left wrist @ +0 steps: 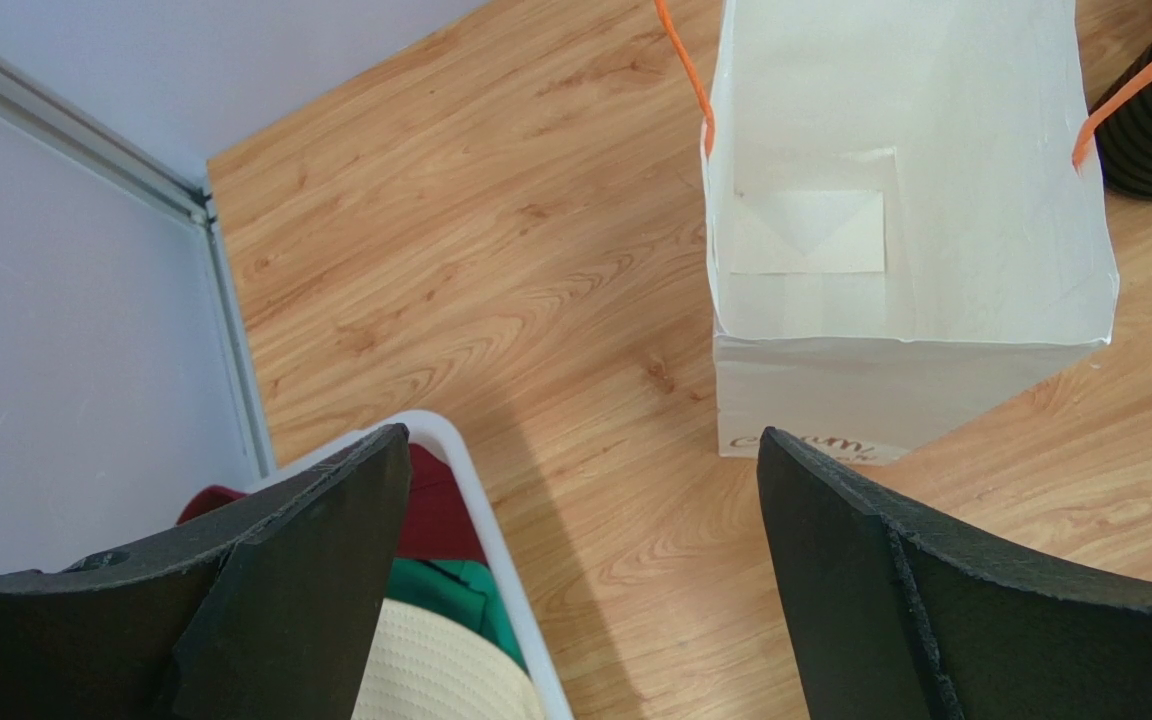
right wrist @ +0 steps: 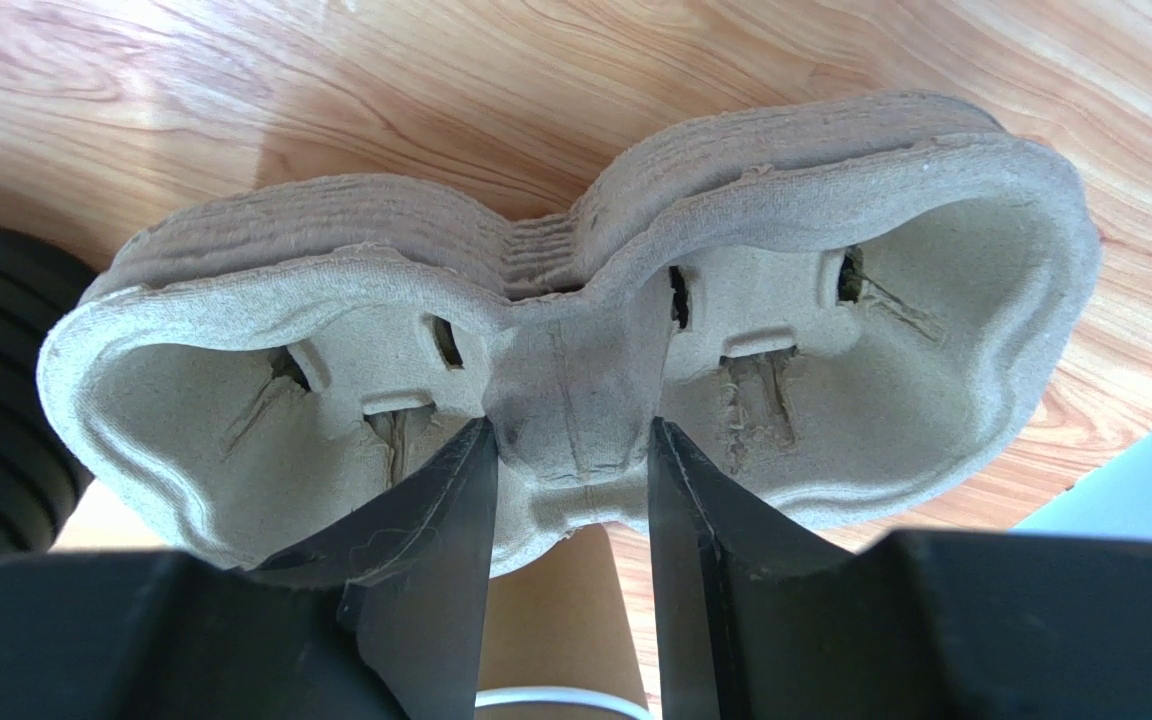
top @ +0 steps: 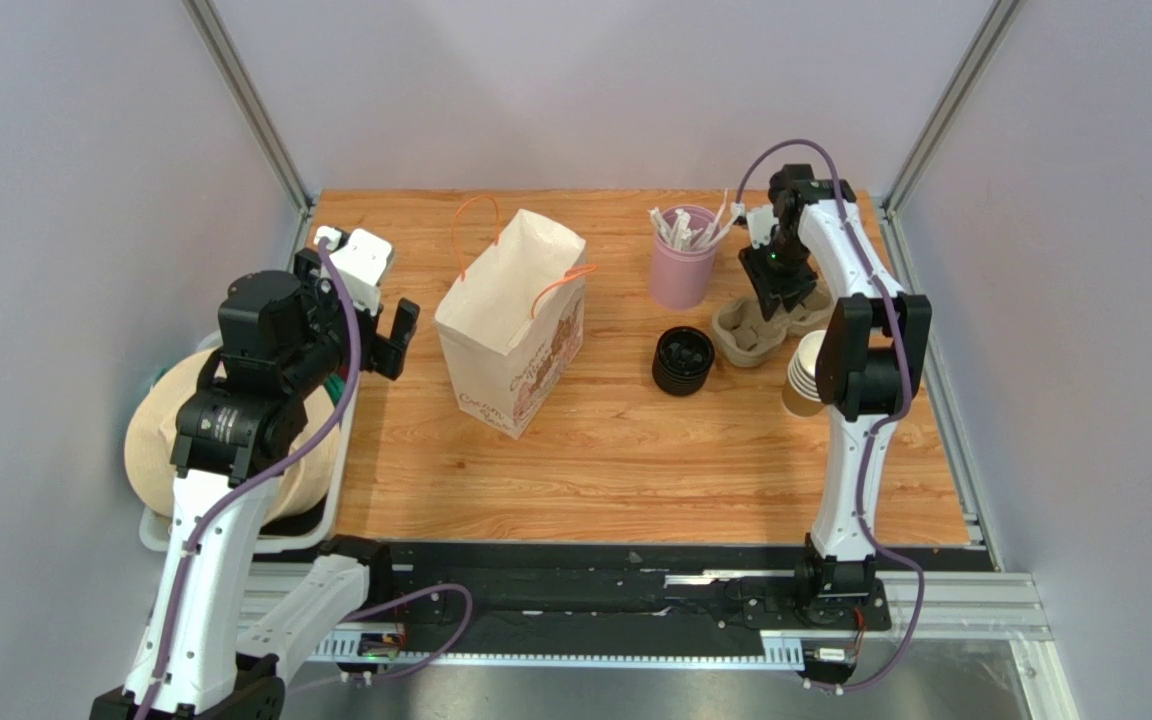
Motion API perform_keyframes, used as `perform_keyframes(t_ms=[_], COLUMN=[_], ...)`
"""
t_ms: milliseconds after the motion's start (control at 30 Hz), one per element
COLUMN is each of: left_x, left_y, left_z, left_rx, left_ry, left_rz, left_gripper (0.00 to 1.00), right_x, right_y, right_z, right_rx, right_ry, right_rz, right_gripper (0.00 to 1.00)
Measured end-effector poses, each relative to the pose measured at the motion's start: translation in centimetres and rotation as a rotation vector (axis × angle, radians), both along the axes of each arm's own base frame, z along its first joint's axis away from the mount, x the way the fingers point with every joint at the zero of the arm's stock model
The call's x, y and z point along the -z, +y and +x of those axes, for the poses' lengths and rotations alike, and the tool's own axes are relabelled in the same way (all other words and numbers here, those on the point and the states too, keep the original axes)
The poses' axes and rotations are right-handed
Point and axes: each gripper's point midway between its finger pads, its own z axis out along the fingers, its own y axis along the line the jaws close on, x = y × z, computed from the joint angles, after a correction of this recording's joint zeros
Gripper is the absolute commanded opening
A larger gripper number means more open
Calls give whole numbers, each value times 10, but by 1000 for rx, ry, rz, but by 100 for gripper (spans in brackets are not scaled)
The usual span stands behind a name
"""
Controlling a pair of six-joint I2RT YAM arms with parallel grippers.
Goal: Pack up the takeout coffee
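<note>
Nearest to the lens, in the right wrist view, the two black fingers of the right gripper (right wrist: 570, 450) stand about half open and press on both flanks of the narrow middle bridge of the pulp cup carriers (right wrist: 778, 300), a stack of two-hollow trays whose long axis runs crosswise to the fingers; so the pincer has hold of the waist of this stack, but whether it takes only the top tray I cannot tell. A finished takeout coffee, I mean a brown cup with its black lid on, I do not find in any view: I see only the nested brown cups (top: 805, 378) just beside the carriers, on the side toward the right arm's base, and the stack of black lids (top: 683, 360) on the table (top: 627, 465) just to their left. The paper bag (top: 515, 323) stands upright with open mouth further left, between the two arms. The left gripper (left wrist: 582, 450) is wide open and holds nothing, above the rim of a white bin (left wrist: 480, 495) at the bag's left side. In my judgement the right arm is much the nearer one to cups and lids, and whatever it carries to the bag must travel leftward over the lids
</note>
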Motion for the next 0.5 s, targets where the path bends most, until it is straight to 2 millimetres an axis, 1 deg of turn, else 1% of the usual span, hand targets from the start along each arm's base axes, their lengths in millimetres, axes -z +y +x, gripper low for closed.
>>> perform_keyframes(t_ms=[100,333,500], left_x=[0,0,0], left_y=[0,1,1], left_z=[1,1,1], left_rx=[0,-3,-1], left_ry=[2,2,2], left_rz=[0,-1,-2], left_gripper=[95,95,95], right_x=[-6,-28,-34], right_y=[2,1,1], right_z=[0,2,1], right_rx=[-2,-1,-1], right_ry=[-14,-71,-87], right_rz=[9,7,7], right_gripper=[23,23,23])
